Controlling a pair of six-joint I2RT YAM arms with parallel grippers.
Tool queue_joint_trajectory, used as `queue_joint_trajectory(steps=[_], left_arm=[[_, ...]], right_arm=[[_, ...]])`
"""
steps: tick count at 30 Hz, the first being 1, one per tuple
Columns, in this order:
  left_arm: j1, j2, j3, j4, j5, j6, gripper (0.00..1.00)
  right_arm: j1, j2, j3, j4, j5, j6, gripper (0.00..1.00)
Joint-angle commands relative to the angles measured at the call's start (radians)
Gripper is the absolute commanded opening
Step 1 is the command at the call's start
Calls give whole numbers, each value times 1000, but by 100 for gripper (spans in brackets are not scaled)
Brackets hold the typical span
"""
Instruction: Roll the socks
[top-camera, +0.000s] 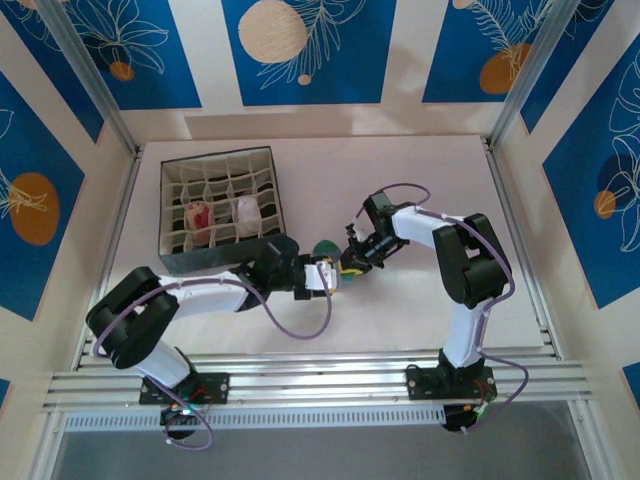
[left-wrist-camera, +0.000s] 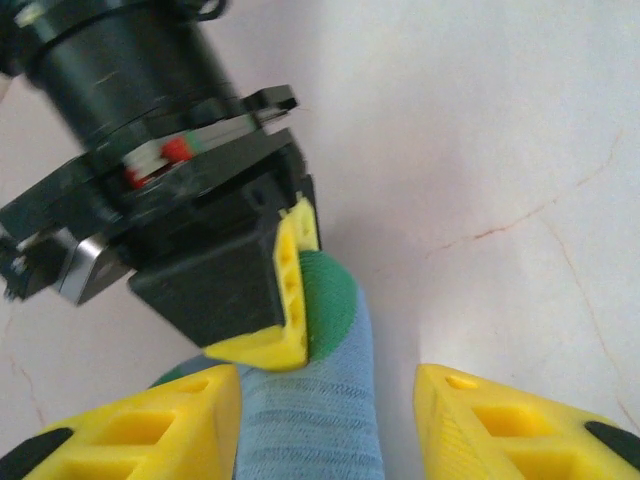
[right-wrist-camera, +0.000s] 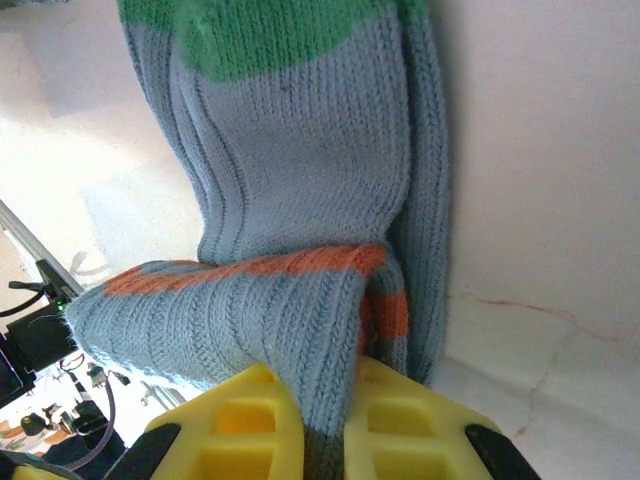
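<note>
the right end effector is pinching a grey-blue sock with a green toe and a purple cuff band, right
Not quite: the cuff band is orange, not purple, as the right wrist view shows. The right end effector is indeed pinching the grey-blue sock with a green toe.

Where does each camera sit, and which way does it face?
Top external: above and behind the bases, looking down on the table; both arms show, with the left gripper and right gripper close together mid-table.
Left wrist: on the left arm, looking along its own yellow fingers at the grey-blue sock; the right gripper's body is ahead.
Right wrist: on the right arm, looking along its own fingers, which are shut on the sock near its orange stripe.
Shared: both wrist views see the same sock from opposite ends.
</note>
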Motion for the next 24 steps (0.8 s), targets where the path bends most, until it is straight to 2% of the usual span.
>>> queue_joint_trajectory(steps=[1, 6, 18, 19, 21, 23, 24], left_arm=[[-33, 51, 34, -10, -128, 148, 48], [-37, 103, 9, 77, -172, 152, 48], [-61, 224, 43, 52, -278, 139, 42], [-61, 236, 45, 52, -288, 130, 40], [-61, 247, 52, 33, -290, 111, 29], [-53, 243, 76, -34, -244, 79, 8], [-46, 241, 87, -61, -214, 59, 1]], right_arm=[[10, 48, -6, -106, 82, -15, 0], [6, 72, 10, -133, 39, -32, 0], [-8, 109, 20, -152, -29, -48, 0], [-10, 106, 18, -152, -34, -48, 0], [-14, 97, 14, -153, -45, -51, 3], [-19, 68, 1, -141, -62, -57, 11], [-22, 48, -8, -135, -67, -60, 14]])
